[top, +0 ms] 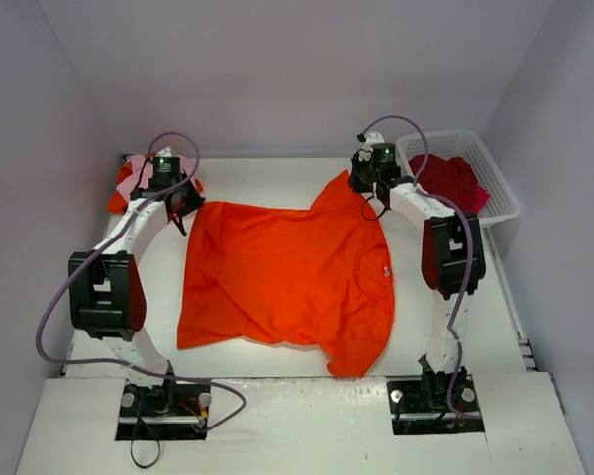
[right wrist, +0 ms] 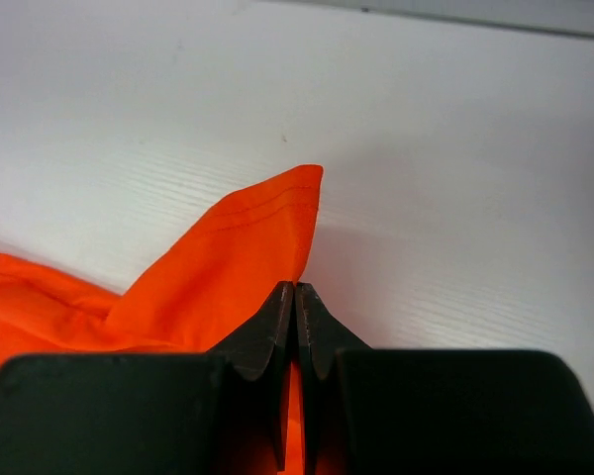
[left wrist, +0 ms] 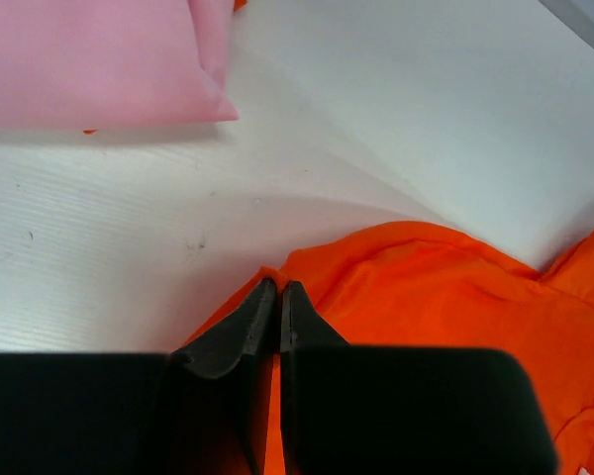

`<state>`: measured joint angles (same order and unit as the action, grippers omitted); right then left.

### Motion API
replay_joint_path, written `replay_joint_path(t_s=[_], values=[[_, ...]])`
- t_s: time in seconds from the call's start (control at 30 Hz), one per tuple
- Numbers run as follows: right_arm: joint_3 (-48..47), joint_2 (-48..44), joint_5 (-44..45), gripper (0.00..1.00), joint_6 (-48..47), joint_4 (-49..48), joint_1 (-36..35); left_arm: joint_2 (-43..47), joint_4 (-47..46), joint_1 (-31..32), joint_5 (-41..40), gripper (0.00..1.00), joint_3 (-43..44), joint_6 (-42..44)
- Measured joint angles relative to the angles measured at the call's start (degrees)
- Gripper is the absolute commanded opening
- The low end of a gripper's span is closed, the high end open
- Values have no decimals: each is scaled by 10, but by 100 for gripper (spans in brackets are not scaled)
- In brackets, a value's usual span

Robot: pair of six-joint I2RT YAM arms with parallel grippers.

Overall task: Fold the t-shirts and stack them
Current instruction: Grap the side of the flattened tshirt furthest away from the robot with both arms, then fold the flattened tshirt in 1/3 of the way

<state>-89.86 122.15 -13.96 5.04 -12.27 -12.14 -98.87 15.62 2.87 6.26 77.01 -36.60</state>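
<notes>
At the table's far-left corner I count one pile, pink over orange. Just beside it my left gripper is pinched closed on the far hem corner of the single orange shirt, which lies flat mid-table, long axis left to right, hem left, neck right. My right gripper is clamped closed on the far sleeve tip, and beside it one basket holds one red shirt.

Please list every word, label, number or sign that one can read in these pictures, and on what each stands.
None can be read.
The orange t-shirt carries a small white mark, too small to read in the top view.
The two wrist views show no writing at all.
</notes>
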Motion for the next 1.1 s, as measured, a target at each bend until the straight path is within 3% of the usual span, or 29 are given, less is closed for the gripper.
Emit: replay_joint_path(t_s=[0.3, 0.63, 1.1], values=[[95, -131, 11, 0, 7, 10, -23, 50, 24, 22, 12, 0, -25, -2], [202, -300, 38, 0, 16, 35, -44, 165, 58, 24, 12, 0, -67, -3], [316, -467, 79, 0, 42, 87, -82, 239, 104, 24, 14, 0, -93, -2]])
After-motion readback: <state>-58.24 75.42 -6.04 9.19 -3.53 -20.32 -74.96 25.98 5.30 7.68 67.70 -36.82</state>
